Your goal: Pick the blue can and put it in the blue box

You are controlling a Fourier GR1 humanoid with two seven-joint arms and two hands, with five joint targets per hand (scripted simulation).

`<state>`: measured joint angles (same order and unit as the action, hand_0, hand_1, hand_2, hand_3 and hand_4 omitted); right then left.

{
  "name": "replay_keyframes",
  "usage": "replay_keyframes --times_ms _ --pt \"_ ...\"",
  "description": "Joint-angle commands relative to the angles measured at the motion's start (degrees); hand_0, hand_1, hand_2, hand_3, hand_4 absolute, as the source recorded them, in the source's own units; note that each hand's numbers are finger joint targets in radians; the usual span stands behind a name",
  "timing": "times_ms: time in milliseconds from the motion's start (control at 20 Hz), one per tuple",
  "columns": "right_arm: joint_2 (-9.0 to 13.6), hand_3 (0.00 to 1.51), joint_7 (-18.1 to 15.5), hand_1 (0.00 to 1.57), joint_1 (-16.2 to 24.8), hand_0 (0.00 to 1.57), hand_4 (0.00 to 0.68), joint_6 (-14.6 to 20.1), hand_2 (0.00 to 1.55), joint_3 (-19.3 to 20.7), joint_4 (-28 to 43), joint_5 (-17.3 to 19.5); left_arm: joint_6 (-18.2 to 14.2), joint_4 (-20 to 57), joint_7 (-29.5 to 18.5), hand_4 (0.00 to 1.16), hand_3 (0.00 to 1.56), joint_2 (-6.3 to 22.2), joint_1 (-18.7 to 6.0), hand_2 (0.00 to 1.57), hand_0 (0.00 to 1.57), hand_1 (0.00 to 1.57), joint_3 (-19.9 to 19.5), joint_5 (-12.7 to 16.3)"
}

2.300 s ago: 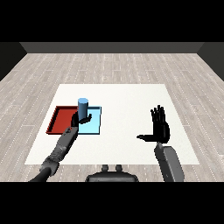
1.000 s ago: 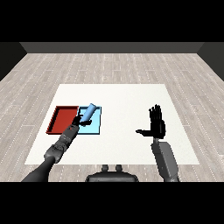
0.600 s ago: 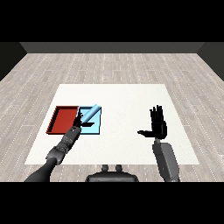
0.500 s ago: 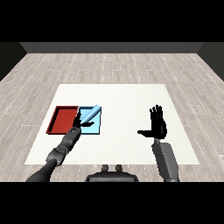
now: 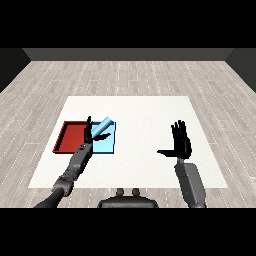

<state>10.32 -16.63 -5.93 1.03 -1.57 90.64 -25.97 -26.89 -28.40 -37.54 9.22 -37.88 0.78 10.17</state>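
Two trays sit side by side on the table (image 5: 150,110): red tray (image 5: 67,137) on the left, blue tray (image 5: 109,146) touching it on the right. Can (image 5: 103,126) lies tilted over the blue tray's far part, leaning on its side rather than upright; it looks inside the tray outline, though whether it rests flat on the tray floor I cannot tell. Left hand (image 5: 91,133) is just beside the can at the seam between the trays, fingers straight and spread, thumb out toward the can, not curled round it. So the can appears released. Right hand (image 5: 180,143) is held up well apart on the right side of the table, fingers straight, thumb out to the side, holding nothing.

Progress, as a judgement: pick done, placement looks essentially done, can is in the blue tray. Left to do: pull the left hand back clear of the tray, and maybe check the can settles and does not roll out.

Surface is a plain white tabletop. Room: pale grey wood-plank floor (image 5: 130,75) all around, dark wall (image 5: 130,54) at the far edge.
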Motion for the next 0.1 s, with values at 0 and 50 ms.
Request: replay_keyframes --times_ms 0,50 --pt "0.51 0.00 -1.23 0.00 0.98 0.00 0.000 -0.57 0.00 -0.82 -0.98 1.99 5.03 -11.98 -7.22 0.00 0.00 -3.86 6.04 0.00 0.00 0.00 1.38 1.82" --pt "0.29 0.00 1.72 0.00 0.21 0.00 0.000 1.15 0.00 -1.37 1.60 1.75 5.69 -15.17 -6.40 0.00 0.00 -3.90 7.05 0.00 0.00 0.00 2.89 1.31"
